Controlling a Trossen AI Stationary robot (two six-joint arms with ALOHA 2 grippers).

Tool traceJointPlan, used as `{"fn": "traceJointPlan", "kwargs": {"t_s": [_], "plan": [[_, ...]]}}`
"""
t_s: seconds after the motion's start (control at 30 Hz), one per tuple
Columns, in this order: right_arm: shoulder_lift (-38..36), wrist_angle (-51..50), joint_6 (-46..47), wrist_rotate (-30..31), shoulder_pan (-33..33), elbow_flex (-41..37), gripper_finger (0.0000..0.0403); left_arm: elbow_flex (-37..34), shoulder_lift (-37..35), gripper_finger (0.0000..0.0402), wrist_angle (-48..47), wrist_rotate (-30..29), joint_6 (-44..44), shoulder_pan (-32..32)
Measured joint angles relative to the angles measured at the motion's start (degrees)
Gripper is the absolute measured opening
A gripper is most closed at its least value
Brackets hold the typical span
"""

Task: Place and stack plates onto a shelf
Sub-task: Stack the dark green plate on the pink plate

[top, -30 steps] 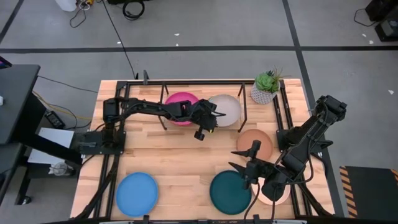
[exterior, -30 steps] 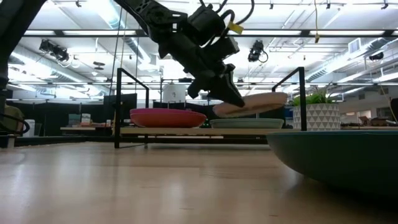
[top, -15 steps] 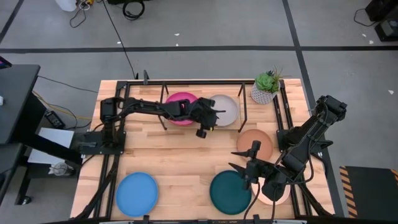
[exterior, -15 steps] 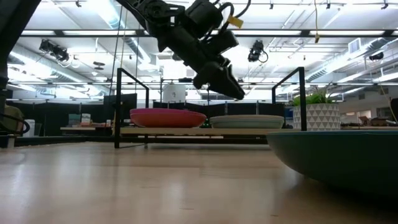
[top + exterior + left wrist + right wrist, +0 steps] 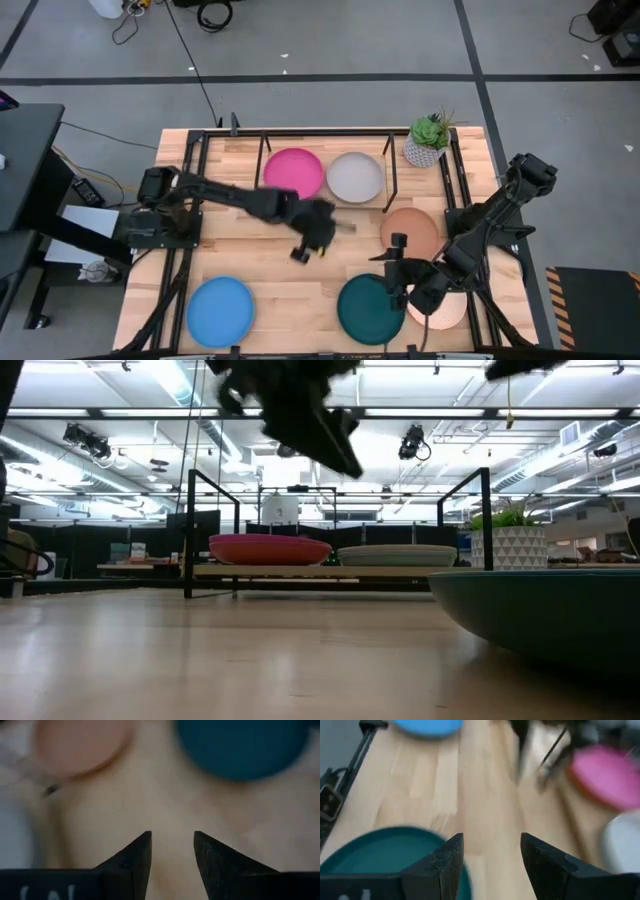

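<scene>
The shelf [image 5: 262, 160] stands at the table's far middle. On its board rest a magenta plate [image 5: 293, 172] and a light grey plate [image 5: 355, 177]; the low view shows the grey plate [image 5: 395, 550] lying level on another plate. My left gripper [image 5: 312, 240] hangs open above bare wood, nearer than the shelf, with nothing between its fingers [image 5: 132, 862]. My right gripper [image 5: 395, 268] is open above the far edge of the dark teal plate [image 5: 370, 308]. A terracotta plate [image 5: 410, 230], a blue plate [image 5: 220, 310] and a cream-peach plate [image 5: 445, 308] lie flat on the table.
A potted plant [image 5: 427, 140] stands at the far right, beside the shelf. Black rails [image 5: 458, 180] run along the table's sides. Bare wood [image 5: 250, 255] lies between the shelf and the near plates. My right arm covers part of the cream-peach plate.
My left gripper has opened and let go of the light grey plate, which was tilted above the shelf and now lies level on the plate below it. The gripper has then drawn back up and toward the table's near edge. My right gripper has moved lower.
</scene>
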Motion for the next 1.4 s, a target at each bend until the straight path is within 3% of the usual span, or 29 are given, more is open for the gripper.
{"fn": "traceJointPlan", "kwargs": {"t_s": [0.13, 0.3, 0.57, 0.77, 1.0, 1.2, 1.4], "plan": [[0.3, -0.2, 5.2, -7.6, -2.5, -2.9, 0.0202, 0.0, 1.7, 0.0155, 2.6, 1.3, -0.1, -6.1], [0.8, -1.2, 7.0, -12.5, -5.7, -5.8, 0.0202, -0.1, 6.8, 0.0155, 8.8, 0.2, 2.7, -10.0], [0.6, -1.8, 4.9, -13.4, -7.2, -6.0, 0.0202, -0.1, 14.3, 0.0155, 16.1, 0.2, 10.1, -11.8], [0.6, -3.5, 4.7, -12.2, -7.2, -6.0, 0.0202, -0.1, 15.5, 0.0155, 19.9, 0.4, 13.8, -13.9], [0.5, -3.7, 5.4, -12.0, -7.2, -5.9, 0.0202, 0.0, 16.9, 0.0155, 22.5, 0.6, 25.6, -16.5], [0.5, -3.6, 7.7, -11.6, -7.1, -5.9, 0.0202, 0.0, 20.0, 0.0155, 28.1, 1.7, 27.1, -16.2], [0.5, -3.6, 8.7, -11.2, -6.6, -5.9, 0.0202, 0.0, 20.0, 0.0145, 27.2, 2.7, 27.3, -15.4]]}}
